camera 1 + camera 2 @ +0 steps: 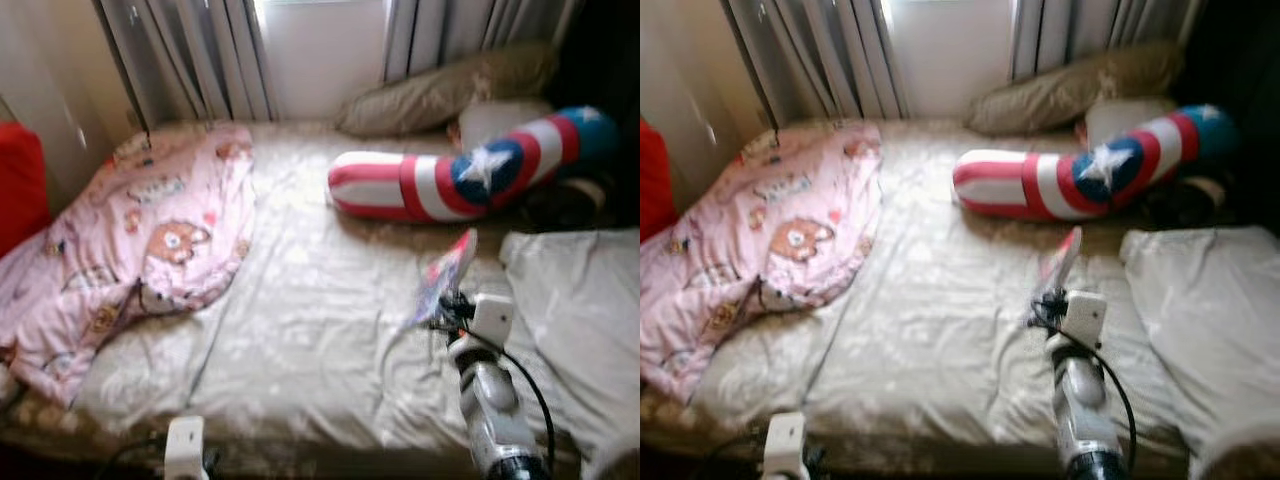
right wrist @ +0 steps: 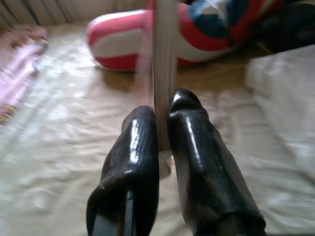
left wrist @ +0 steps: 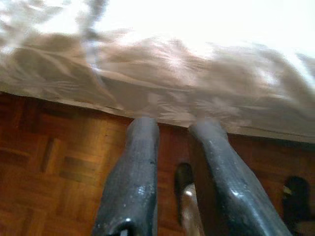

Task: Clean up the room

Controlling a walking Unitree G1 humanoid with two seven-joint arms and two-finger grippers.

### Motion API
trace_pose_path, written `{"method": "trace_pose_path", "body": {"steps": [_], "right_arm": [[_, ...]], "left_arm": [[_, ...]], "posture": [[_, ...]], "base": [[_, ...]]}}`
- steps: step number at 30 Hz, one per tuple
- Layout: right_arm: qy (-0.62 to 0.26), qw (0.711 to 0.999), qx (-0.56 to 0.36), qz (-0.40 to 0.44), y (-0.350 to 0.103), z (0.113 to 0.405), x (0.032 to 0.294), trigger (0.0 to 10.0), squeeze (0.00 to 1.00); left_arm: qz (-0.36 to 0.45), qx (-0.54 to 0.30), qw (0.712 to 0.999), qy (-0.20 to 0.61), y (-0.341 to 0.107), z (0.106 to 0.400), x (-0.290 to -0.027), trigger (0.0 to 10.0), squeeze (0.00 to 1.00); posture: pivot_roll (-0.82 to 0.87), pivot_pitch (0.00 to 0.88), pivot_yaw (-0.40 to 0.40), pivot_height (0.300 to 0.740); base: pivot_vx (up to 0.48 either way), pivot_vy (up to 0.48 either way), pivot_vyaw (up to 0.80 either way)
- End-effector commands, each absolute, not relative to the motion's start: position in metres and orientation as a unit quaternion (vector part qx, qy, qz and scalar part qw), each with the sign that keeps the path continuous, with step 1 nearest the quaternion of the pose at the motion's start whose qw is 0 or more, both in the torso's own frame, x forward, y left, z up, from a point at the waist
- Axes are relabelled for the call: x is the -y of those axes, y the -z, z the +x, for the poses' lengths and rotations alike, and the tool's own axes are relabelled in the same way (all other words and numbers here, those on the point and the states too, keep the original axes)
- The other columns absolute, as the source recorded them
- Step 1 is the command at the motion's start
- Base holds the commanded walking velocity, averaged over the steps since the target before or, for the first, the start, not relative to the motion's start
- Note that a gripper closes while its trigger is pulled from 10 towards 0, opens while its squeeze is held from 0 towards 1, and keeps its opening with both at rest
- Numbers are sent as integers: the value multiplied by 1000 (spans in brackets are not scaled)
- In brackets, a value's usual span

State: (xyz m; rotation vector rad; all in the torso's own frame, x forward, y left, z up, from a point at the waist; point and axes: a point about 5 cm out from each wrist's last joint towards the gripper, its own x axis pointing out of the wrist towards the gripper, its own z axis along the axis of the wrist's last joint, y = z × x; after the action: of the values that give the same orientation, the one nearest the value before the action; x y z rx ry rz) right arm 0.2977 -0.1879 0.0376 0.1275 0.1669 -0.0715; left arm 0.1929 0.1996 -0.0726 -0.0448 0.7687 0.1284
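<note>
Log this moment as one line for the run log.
right hand: shut on thin flat book, raised over bed | left hand: open, low at bed edge | pink blanket: bunched on bed's left

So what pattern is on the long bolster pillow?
Red and white stripes, plus a blue circle with a white star; clearest in the left eye view.

A wide bed with a crumpled beige patterned sheet [image 1: 300, 330] stands under a bright window [image 1: 320, 50] hung with grey pleated curtains [image 1: 190, 60]. Below its edge lies reddish-brown wooden parquet floor [image 3: 54, 167].
</note>
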Motion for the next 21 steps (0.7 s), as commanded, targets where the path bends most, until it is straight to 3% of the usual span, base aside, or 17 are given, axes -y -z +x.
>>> {"method": "trace_pose_path", "body": {"steps": [1,18,21], "right_arm": [[24,996,-52,64,-52,308,184,10000,0],[14,996,-62,58,-49,307,182,10000,0],[17,996,-63,57,-49,307,183,10000,0]], "left_arm": [[-20,-383,921,-69,75,188,-204,10000,0],[-30,-382,921,-66,75,188,-203,10000,0],[-29,-382,921,-65,75,188,-203,10000,0]], "posture": [[-20,0,40,740],[-27,0,43,740],[-27,0,43,740]], "base": [[0,0,0],[0,0,0],[249,0,0]]}}
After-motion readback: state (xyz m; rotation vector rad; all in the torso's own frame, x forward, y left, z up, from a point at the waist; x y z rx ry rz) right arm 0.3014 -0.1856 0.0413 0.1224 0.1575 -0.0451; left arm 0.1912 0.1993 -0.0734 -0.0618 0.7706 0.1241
